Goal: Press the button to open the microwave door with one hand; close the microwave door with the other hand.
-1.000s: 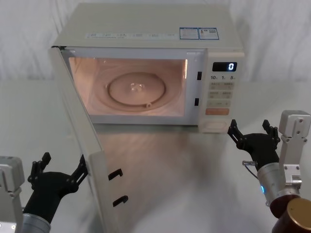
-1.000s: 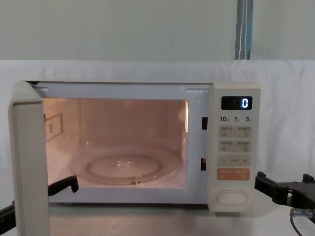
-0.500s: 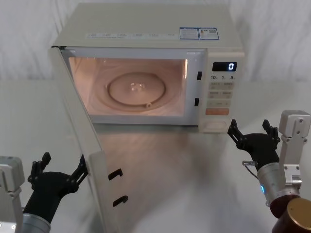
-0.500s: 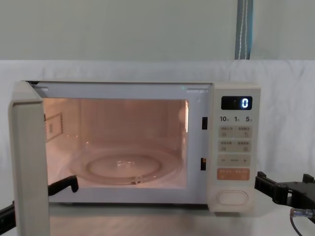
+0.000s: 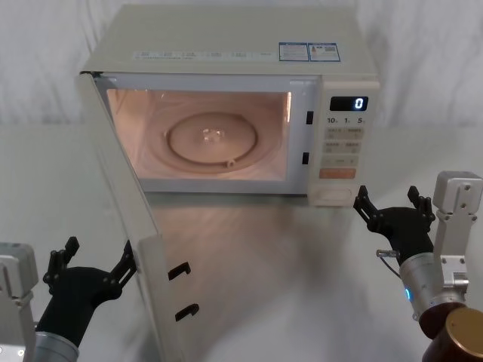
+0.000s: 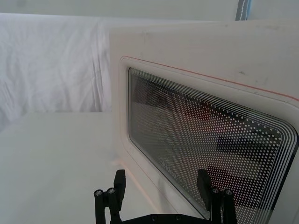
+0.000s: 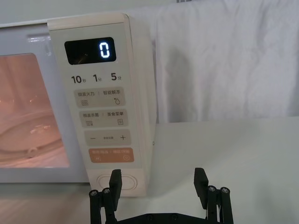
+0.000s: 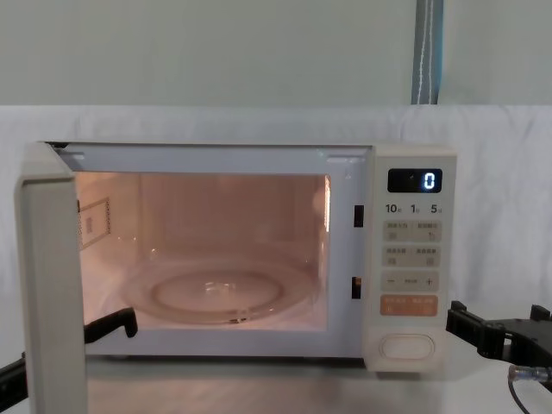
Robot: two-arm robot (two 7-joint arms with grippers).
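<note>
left pincer [image 5: 92,265] spread, empty, just outside the swung-open microwave door [image 5: 124,219] | right pincer [image 5: 394,202] spread, near the button [image 5: 333,196] | door looks stiff, hinged, probably light, so I'd push flat on its cream frame, not the window, no gripping needed

The head view looks down from above at the microwave [image 5: 226,98] on the surface [image 5: 302,256]. The chest view faces it level, closer and lower. The left wrist view sits close against the microwave door [image 6: 210,140]; the right wrist view faces the keypad panel [image 7: 100,107], shared with head and chest views.
</note>
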